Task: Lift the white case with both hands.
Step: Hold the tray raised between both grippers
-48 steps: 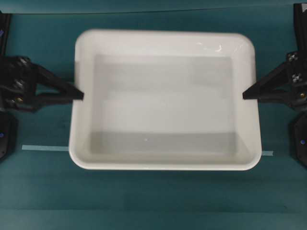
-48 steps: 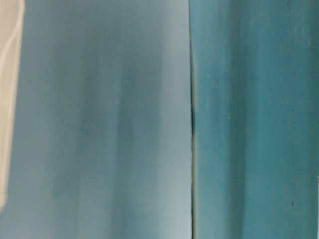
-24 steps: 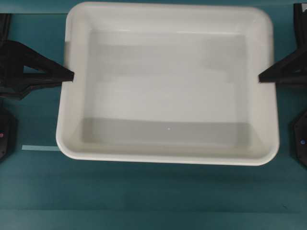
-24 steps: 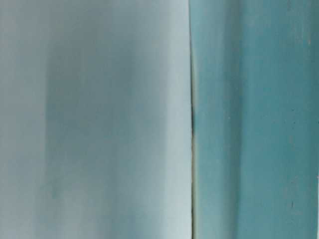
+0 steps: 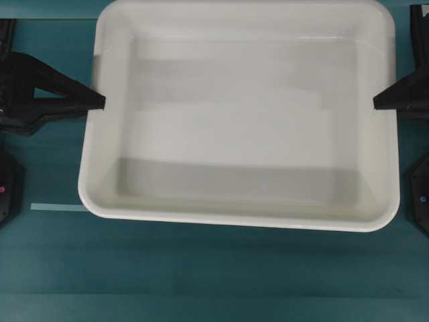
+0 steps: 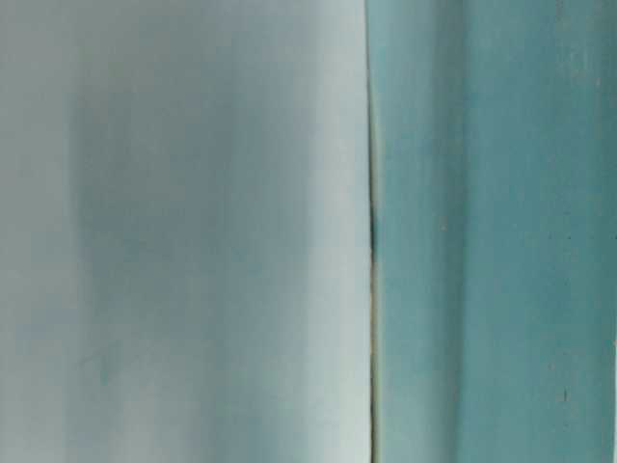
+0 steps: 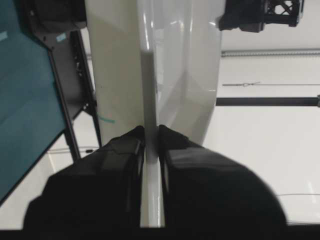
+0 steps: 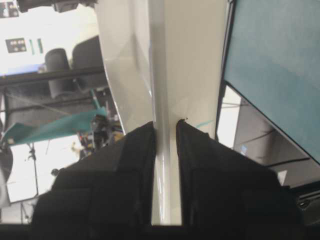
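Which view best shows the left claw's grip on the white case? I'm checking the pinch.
The left wrist view: the left claw is shut on the white case rim. Overhead shows only its tip meeting the rim. The right wrist and table-level views do not clearly show it.

Both arms are matte black, each ending in a claw that narrows to a sharp wedge tip: the left claw (image 5: 94, 102) at nine o'clock overhead, the right claw (image 5: 379, 102) at three o'clock. The left one shows a triangular cut-out behind its tip. In the wrist views the fingers (image 7: 125, 150) are thick, rounded black slabs.
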`<act>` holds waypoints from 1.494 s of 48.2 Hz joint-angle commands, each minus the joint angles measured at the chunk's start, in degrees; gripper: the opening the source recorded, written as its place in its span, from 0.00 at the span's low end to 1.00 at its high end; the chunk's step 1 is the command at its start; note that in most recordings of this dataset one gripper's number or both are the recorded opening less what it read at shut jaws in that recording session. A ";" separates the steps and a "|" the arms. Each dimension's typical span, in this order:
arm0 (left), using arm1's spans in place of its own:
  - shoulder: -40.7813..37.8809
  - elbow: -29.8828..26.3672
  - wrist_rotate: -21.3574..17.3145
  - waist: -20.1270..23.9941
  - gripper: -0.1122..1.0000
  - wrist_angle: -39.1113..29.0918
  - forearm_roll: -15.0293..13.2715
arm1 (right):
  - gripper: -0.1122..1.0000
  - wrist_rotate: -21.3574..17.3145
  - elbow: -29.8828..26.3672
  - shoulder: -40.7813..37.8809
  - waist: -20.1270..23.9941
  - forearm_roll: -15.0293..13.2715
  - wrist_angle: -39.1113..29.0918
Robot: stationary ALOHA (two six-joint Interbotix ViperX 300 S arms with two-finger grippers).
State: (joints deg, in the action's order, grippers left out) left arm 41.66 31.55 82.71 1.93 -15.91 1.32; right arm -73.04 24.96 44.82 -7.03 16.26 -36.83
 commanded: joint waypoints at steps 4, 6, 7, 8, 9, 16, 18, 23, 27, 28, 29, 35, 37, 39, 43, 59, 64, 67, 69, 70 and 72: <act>-2.64 -2.20 -0.53 -0.18 0.15 1.05 0.26 | 0.19 0.00 -0.26 -3.60 0.26 0.35 0.18; -2.64 -2.20 -0.53 -0.26 0.15 1.05 0.26 | 0.19 0.00 0.09 -3.52 0.18 0.35 -0.09; -2.64 -2.11 -0.53 -0.26 0.15 0.97 0.26 | 0.19 0.00 0.26 -3.43 0.18 0.35 0.00; -2.64 -2.02 -0.53 -0.26 0.15 0.88 0.26 | 0.19 0.00 0.35 -3.52 0.18 0.35 -0.09; -2.64 -2.02 -0.53 -0.26 0.15 0.62 0.26 | 0.19 0.00 0.35 -3.43 0.26 0.35 -0.09; -2.55 -2.02 -0.53 -0.44 0.15 -0.88 0.26 | 0.19 0.26 0.53 -3.34 0.18 0.09 -0.44; -2.64 -1.93 -0.53 -0.44 0.15 -0.88 0.26 | 0.19 0.26 0.70 -3.34 0.18 0.00 -0.44; -2.72 -1.14 -0.53 -0.44 0.15 -0.88 0.26 | 0.19 0.35 1.41 -3.34 -0.09 -0.09 -0.53; -2.72 0.70 -0.44 -0.35 0.15 -0.62 0.26 | 0.19 0.70 2.20 -3.60 -0.09 -0.53 -0.62; -2.72 1.05 -0.44 -0.35 0.15 -0.62 0.26 | 0.19 0.79 2.37 -3.60 0.09 -0.62 -0.62; -2.72 1.49 -0.35 -0.18 0.15 -0.53 0.26 | 0.19 0.88 2.81 -3.69 -0.09 -0.62 -0.62; -2.99 3.96 -0.35 0.35 0.15 0.09 0.26 | 0.19 2.20 6.06 -4.48 0.09 -0.62 -0.09; -3.16 4.92 -0.35 0.53 0.15 0.26 0.26 | 0.19 2.90 7.47 -4.83 -0.09 -0.62 0.09; -3.34 6.15 -0.35 0.53 0.15 0.53 0.18 | 0.19 3.43 8.70 -5.10 0.09 -0.62 0.62; -3.78 8.53 -0.18 0.62 0.15 1.23 0.26 | 0.19 4.31 11.34 -5.71 0.26 -0.62 1.85; -7.73 16.61 1.58 0.53 0.15 5.27 0.26 | 0.19 5.98 20.30 -8.26 0.26 -0.62 8.00; -8.96 19.34 1.93 0.53 0.15 6.15 0.26 | 0.19 6.15 22.32 -9.05 0.26 -0.53 8.88; -9.58 20.48 1.93 0.53 0.15 6.59 0.26 | 0.19 6.42 23.82 -9.84 0.35 -0.62 9.40; -10.11 21.09 1.93 0.70 0.15 6.94 0.26 | 0.19 6.50 24.61 -10.28 0.26 -0.62 9.93; -10.37 21.36 1.93 0.70 0.15 7.12 0.26 | 0.19 6.50 25.05 -10.55 0.35 -0.62 10.28; -10.99 21.97 1.93 0.79 0.15 7.29 0.26 | 0.19 6.50 25.84 -11.07 0.26 -0.53 11.07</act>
State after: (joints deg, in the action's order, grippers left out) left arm 32.61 53.26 84.64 2.55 -9.67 1.32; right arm -66.88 50.27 35.86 -6.86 15.47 -27.60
